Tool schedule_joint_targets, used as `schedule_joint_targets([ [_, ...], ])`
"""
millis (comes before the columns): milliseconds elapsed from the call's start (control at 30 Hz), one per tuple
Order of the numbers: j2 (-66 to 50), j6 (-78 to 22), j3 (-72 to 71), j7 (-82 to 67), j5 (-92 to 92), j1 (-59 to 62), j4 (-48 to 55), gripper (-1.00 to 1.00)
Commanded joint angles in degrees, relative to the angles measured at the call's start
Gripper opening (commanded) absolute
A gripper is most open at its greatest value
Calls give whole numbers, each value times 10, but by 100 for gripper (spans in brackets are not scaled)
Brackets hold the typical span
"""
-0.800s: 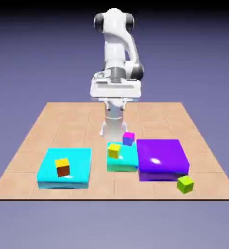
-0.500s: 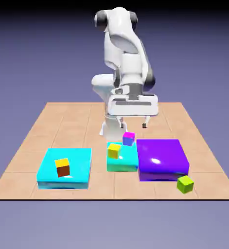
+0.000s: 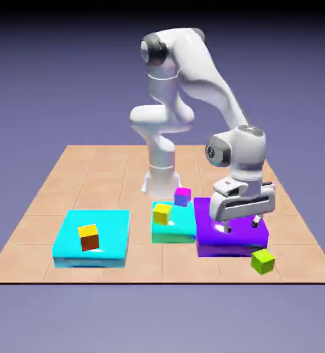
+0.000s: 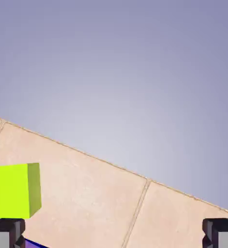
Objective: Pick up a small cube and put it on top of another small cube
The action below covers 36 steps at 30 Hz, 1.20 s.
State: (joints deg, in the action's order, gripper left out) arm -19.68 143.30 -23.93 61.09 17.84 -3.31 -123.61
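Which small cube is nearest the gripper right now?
The lime-green cube, on the tabletop just off the purple block's front right corner; it alone among the small cubes shows in the hand view.

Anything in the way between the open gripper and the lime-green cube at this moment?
Nothing visible stands between the open gripper and the lime-green cube. The purple block lies beneath the gripper, beside that path; its edge shows low in the hand view.

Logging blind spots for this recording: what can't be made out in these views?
- Lime cube: cut off by the hand view's left edge.
- Purple block: partly behind the gripper in the exterior view; mostly beyond the hand view's bottom edge.
- Magenta cube's underside: hidden in the exterior view.
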Motion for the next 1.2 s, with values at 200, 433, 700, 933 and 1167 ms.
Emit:
schedule_joint_targets([
  [200, -134, -79, -61, 48, 46, -7, 96, 0],
  [433, -212, -13, -16, 77, 92, -40, 106, -100],
  [700, -46, -88, -28, 51, 0, 12, 27, -100],
  [933, 99, -104, 27, 57, -75, 44, -86, -100],
  [1167, 245, -119, 83, 63, -150, 75, -199, -100],
])
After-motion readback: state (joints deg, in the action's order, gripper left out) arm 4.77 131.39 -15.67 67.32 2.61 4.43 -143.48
